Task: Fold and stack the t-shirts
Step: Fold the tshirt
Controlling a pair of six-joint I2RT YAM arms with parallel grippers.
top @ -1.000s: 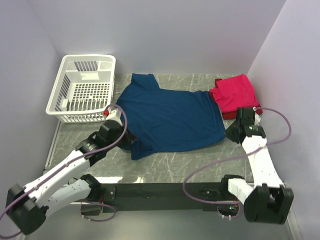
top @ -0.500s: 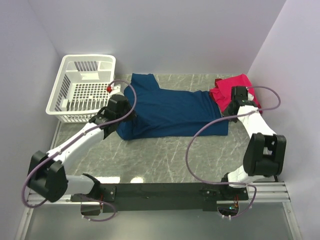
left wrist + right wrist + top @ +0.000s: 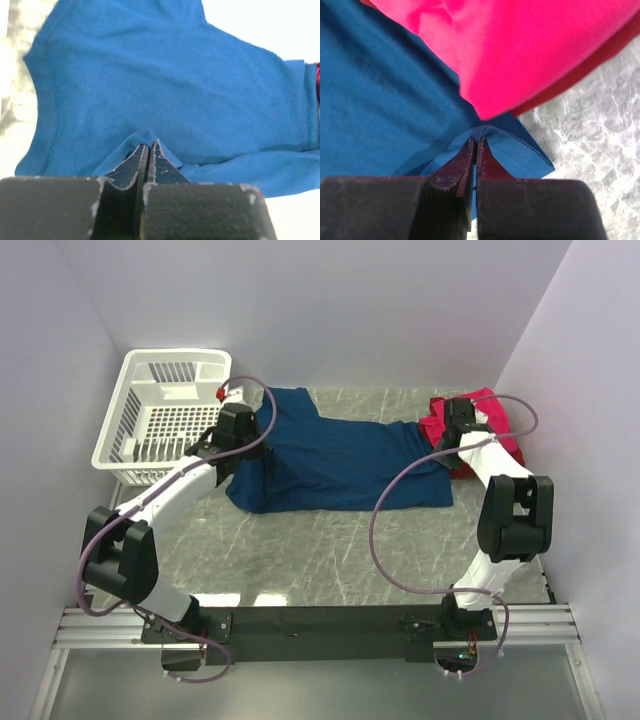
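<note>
Two clenched pincers hold the navy t-shirt [image 3: 340, 465], left pincer [image 3: 149, 147] at 9 o'clock, right pincer [image 3: 476, 145] at 3. Mid-fold, seemingly; next, lay it flat and release.

Pale lilac walls [image 3: 300, 310], grey marbled table [image 3: 330, 550]
</note>
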